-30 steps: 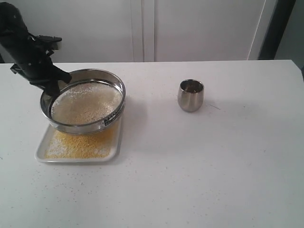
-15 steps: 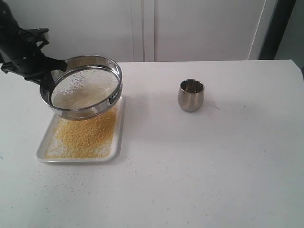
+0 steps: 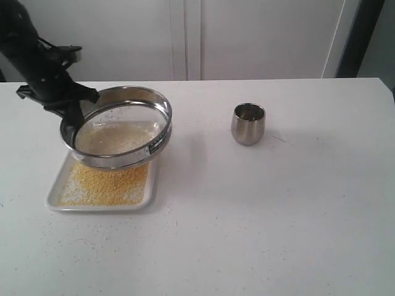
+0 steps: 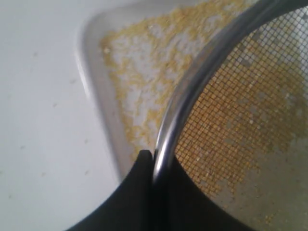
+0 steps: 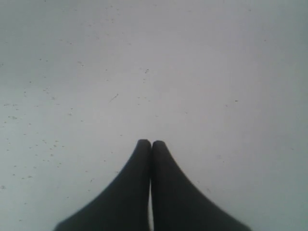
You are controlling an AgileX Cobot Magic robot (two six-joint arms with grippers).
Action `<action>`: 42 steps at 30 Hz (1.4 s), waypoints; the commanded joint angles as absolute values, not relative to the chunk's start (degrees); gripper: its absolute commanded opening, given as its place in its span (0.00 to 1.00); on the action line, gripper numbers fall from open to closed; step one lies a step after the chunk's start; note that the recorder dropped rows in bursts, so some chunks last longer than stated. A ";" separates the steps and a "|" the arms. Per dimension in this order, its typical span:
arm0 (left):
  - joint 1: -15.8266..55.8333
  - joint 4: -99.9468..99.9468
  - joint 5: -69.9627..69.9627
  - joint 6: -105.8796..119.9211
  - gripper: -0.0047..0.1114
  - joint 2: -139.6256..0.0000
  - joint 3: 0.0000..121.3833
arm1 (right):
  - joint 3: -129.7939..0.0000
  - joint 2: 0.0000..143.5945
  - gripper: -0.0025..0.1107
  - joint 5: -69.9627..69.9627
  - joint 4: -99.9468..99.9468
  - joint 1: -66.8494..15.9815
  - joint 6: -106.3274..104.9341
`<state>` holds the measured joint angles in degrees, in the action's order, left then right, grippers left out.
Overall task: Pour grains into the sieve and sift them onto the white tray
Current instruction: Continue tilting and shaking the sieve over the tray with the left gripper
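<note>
The steel sieve hangs tilted above the far end of the white tray, with my left gripper shut on its left rim. Whitish grains lie on its mesh. Golden-yellow grains cover the tray below. In the left wrist view the black jaws of the left gripper pinch the sieve rim, with the mesh on one side and the tray on the other. My right gripper is shut on nothing above bare table; it is outside the exterior view.
A small steel cup stands on the white table to the right of the sieve. Stray grains speckle the table near the tray's front. A white wall runs behind the table's far edge.
Over the last second the left gripper swung the sieve up and left, then back right and lower; the whitish grains have gathered toward the near side of the mesh.
</note>
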<state>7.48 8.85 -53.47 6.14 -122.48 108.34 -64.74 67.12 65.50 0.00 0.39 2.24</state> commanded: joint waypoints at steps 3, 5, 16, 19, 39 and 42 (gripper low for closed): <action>8.16 2.07 -69.96 0.00 0.04 -125.89 119.35 | -64.54 66.76 0.02 64.99 0.36 0.67 2.23; 8.16 5.72 -69.96 1.74 0.04 -122.84 116.54 | -64.54 66.76 0.02 65.15 0.00 0.67 2.23; 8.59 4.75 -62.02 1.72 0.04 -122.45 113.87 | -64.54 66.73 0.02 64.82 0.00 0.67 2.23; 8.36 -1.53 -51.79 -2.86 0.04 -124.26 117.47 | -64.54 66.73 0.02 64.82 0.00 0.67 2.23; 7.36 3.39 -69.96 1.41 0.04 -127.18 119.69 | -64.54 66.93 0.02 62.46 0.00 0.67 2.23; 9.36 3.15 -63.22 0.00 0.04 -120.28 108.77 | -64.54 66.93 0.02 62.56 0.00 0.67 2.23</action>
